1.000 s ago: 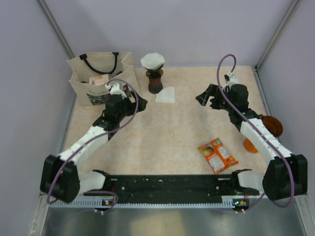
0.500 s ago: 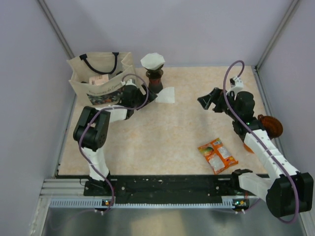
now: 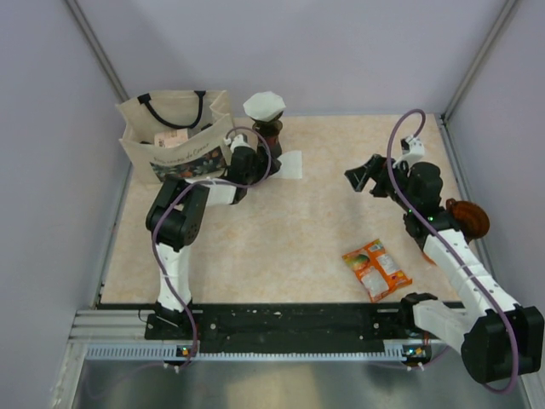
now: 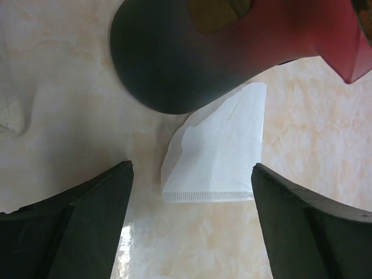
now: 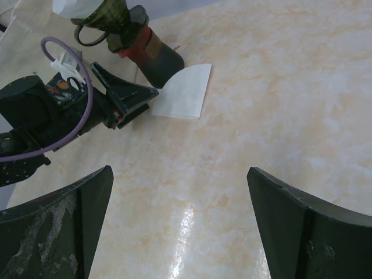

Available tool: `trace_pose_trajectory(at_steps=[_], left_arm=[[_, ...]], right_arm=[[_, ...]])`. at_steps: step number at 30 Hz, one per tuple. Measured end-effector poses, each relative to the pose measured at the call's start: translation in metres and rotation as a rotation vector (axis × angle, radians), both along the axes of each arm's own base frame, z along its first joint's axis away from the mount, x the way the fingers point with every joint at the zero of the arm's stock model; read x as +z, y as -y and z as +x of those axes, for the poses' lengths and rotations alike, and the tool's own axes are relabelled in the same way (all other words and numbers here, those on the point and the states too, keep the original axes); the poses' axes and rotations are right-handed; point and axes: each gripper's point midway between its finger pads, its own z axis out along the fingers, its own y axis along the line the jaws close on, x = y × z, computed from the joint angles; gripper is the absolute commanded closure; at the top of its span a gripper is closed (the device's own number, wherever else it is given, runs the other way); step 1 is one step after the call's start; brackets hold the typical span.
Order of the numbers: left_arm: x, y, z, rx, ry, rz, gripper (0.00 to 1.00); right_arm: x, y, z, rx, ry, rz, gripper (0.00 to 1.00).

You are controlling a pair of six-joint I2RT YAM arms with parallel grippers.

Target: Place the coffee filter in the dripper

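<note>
View over my remote station: a beige marbled tabletop (image 3: 298, 230) enclosed by pale lavender walls (image 3: 298, 51), grey metal posts (image 3: 94, 43) at both rear corners, evenly lit.

Two robot arms are mounted at the near edge of the counter (image 3: 315, 221). The left arm (image 3: 170, 256) rises steeply from its base, bends at a high elbow, and reaches forward and to the right. Its wrist sits low over the far part of the counter. The left hand (image 3: 260, 166) has its two dark fingers (image 4: 87, 226) spread wide apart, gripping nothing. The right arm (image 3: 456, 256) stretches diagonally from its base toward the far middle, wrist raised. The right hand (image 3: 362, 175) faces left and downward, its fingers equally wide apart, with nothing held between them.
</note>
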Motion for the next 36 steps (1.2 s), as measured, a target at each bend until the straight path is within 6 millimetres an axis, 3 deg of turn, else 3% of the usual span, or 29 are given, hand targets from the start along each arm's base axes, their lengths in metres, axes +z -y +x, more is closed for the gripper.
trace_pose_trajectory(at_steps=[25, 36], left_arm=[[-0.010, 0.023, 0.013, -0.018, -0.032, -0.016, 0.50], [-0.017, 0.032, 0.011, -0.052, -0.075, -0.018, 0.74]], right_arm=[[0.006, 0.008, -0.011, -0.027, 0.034, -0.017, 0.01], [0.011, 0.013, -0.016, -0.051, 0.047, -0.021, 0.01]])
